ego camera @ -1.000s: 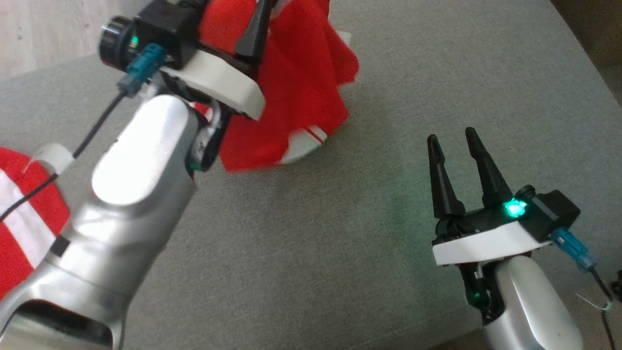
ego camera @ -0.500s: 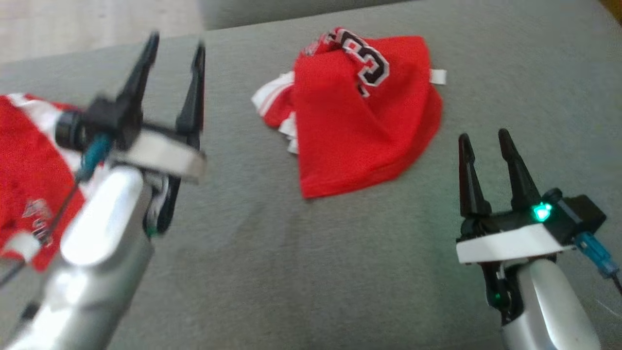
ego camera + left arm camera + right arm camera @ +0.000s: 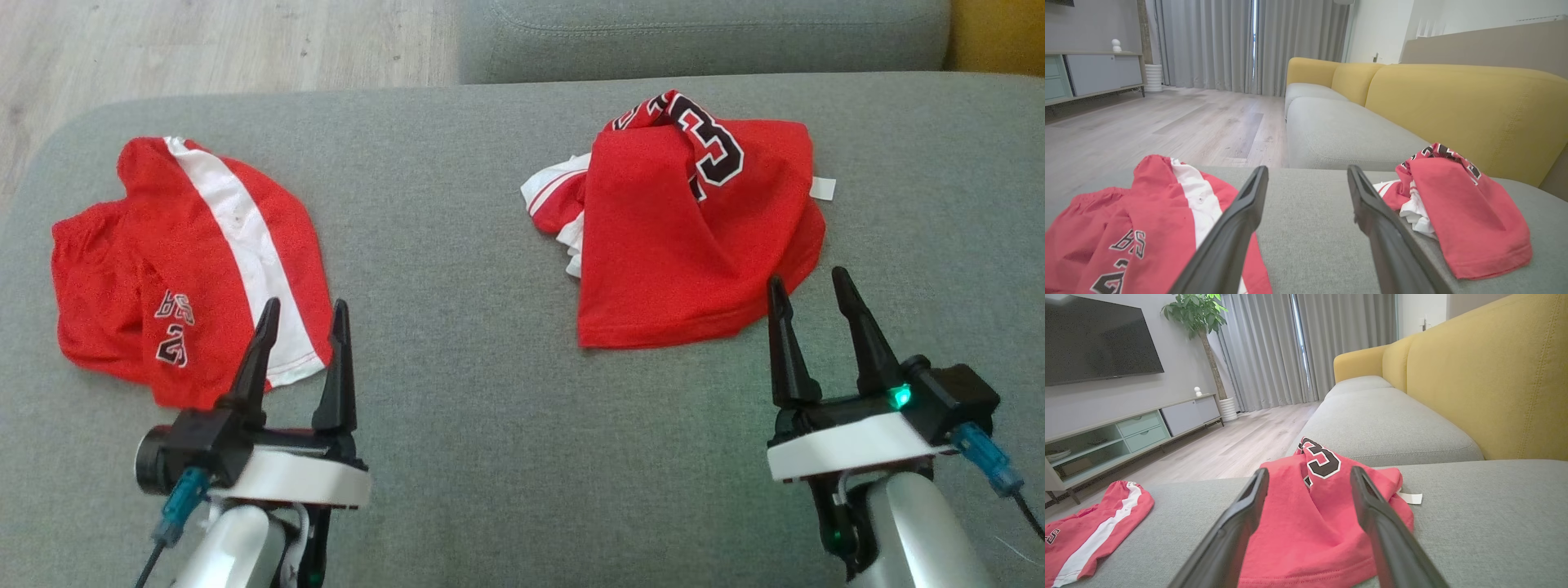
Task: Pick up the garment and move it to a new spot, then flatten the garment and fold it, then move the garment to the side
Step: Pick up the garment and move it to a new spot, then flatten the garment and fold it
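Observation:
The garment, a red jersey (image 3: 694, 245) with a black-and-white number, lies crumpled on the grey sofa cushion (image 3: 457, 245), right of centre. My left gripper (image 3: 305, 304) stands open at the lower left with nothing between its fingers, well apart from the jersey. My right gripper (image 3: 806, 276) is open too, its tips just short of the jersey's near right hem. In the left wrist view the jersey (image 3: 1466, 216) lies to the right of the open left gripper (image 3: 1307, 169). Seen from the right wrist, the jersey (image 3: 1306, 522) sits straight ahead of the open right gripper (image 3: 1309, 470).
Red shorts (image 3: 188, 261) with a white stripe lie on the cushion's left part, close ahead of the left gripper, also seen as shorts (image 3: 1147, 220) and shorts (image 3: 1090, 531). A yellow backrest (image 3: 1453, 106) runs along the right. Wooden floor (image 3: 204, 41) lies beyond the cushion's far left edge.
The left gripper opened and let go of the jersey, which dropped onto the cushion in a heap. The left arm drew back to the lower left. The head camera also shifted.

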You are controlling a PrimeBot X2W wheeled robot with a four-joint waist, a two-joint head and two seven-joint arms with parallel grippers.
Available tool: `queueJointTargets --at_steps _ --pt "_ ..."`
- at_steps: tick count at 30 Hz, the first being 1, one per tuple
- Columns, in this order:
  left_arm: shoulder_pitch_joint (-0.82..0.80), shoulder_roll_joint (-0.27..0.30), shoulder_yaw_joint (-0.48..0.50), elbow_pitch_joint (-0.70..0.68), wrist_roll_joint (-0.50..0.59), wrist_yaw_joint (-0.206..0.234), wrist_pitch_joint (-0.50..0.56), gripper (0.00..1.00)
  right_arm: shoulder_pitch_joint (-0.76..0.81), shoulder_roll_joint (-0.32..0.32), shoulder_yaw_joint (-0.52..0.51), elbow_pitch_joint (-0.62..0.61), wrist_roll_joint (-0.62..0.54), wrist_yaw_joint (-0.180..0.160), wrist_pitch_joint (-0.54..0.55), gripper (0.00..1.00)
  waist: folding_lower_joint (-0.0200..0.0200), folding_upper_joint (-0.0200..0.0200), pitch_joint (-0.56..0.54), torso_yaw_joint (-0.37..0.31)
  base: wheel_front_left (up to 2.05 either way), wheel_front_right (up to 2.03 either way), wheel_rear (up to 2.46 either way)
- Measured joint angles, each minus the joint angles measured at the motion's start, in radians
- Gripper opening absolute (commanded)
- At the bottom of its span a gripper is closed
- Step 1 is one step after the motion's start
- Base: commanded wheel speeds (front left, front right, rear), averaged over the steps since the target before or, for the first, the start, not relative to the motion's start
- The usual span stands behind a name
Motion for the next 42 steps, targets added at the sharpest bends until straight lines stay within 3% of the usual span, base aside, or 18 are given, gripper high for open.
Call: queueJointTargets --at_steps 11,21,28,34,35,37,42 --pt "0.004 -0.062 0.057 -0.013 0.077 -0.056 0.000 1.00 -0.007 0.000 0.048 0.028 -0.056 0.000 0.000 1.00 0.0002 0.0000 0.007 0.020 0.00 0.00 0.00" --pt "0.002 -0.121 0.074 0.027 0.119 -0.107 0.000 1.00 -0.151 -0.002 0.223 0.260 -0.142 0.000 0.096 1.00 0.0002 0.0000 0.041 0.086 0.00 0.00 0.00" --pt "-0.014 -0.158 0.097 0.049 0.138 -0.139 0.000 1.00 -0.255 -0.003 0.242 0.445 -0.161 0.000 0.213 1.00 0.0003 0.0000 0.078 0.141 0.00 0.00 0.00" --pt "-0.015 -0.173 0.114 0.059 0.160 -0.160 0.000 1.00 -0.325 -0.005 0.254 0.529 -0.167 0.000 0.248 1.00 0.0003 0.0000 0.098 0.168 0.00 0.00 0.00" --pt "-0.015 -0.177 0.122 0.061 0.164 -0.160 0.000 1.00 -0.335 -0.005 0.256 0.541 -0.166 0.000 0.256 0.96 0.0003 0.0000 0.098 0.167 0.00 0.00 0.00" --pt "-0.015 -0.182 0.135 0.061 0.169 -0.164 0.000 1.00 -0.345 -0.005 0.264 0.555 -0.165 0.000 0.263 0.00 0.0002 0.0000 0.095 0.161 0.00 0.00 0.00" --pt "-0.015 -0.184 0.159 0.066 0.188 -0.172 0.000 1.00 -0.352 -0.001 0.249 0.581 -0.157 0.000 0.244 0.00 0.0002 0.0000 0.084 0.127 0.00 0.00 0.00"
